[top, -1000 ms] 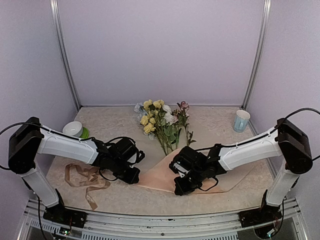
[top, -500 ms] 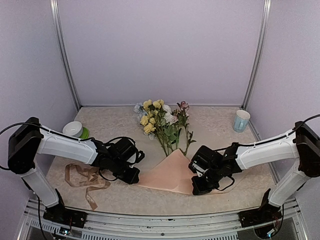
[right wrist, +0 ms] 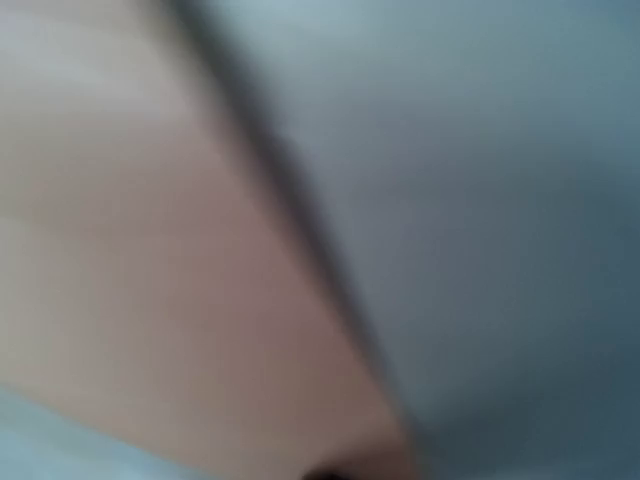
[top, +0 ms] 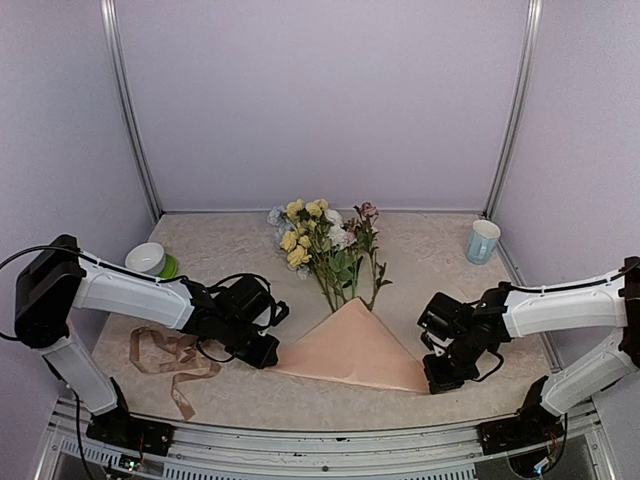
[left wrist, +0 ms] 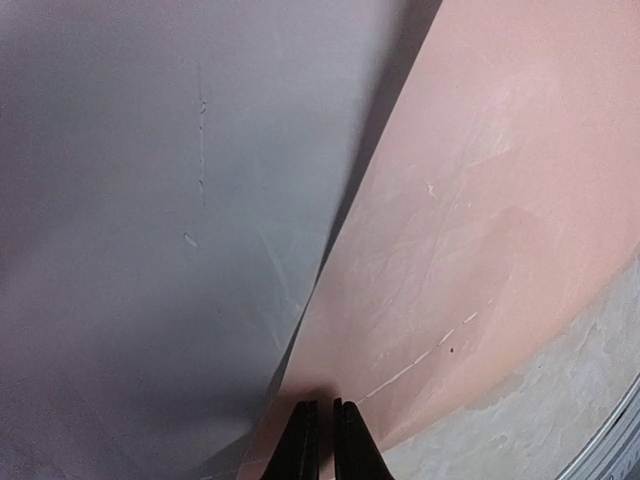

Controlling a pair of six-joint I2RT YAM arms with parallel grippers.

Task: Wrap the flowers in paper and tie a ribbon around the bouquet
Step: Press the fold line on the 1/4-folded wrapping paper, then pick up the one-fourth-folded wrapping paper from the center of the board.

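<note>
Presently the paper (top: pixel 350 345) lies on the table (top: pixel 440 250) at near centre, folded into a triangle, peach side up, with its apex pointing far and its long edge toward the near side. The left gripper (top: pixel 266 352) sits low at the paper's near left corner. The left wrist view shows its fingers (left wrist: pixel 305 440) almost touching each other, pinched on the paper's edge, with only a thin slit between them. In that view a peach face runs off to the right and a paler, shadowed face to the left, with bare table beneath. The right gripper (top: pixel 440 378) sits low at the paper's near right corner. Its wrist view is badly blurred and shows peach paper on the left running down to the dark fingertip at the bottom edge, and a grey-blue face on the right. The jaws are fully closed, and it is sliding along the fold to press the crease. The flowers (top: pixel 322 245) lie far of the paper, blooms toward the far wall and stems pointing near. The stem ends meet the apex; whether they pass under it cannot be told. No flower is enclosed by the paper. The ribbon (top: pixel 165 355) lies in loose loops at the near left, beside the left arm, apart from the paper and unheld. A white bowl (top: pixel 146 258) stands at far left. A pale mug (top: pixel 483 241) stands upright at far right.
</note>
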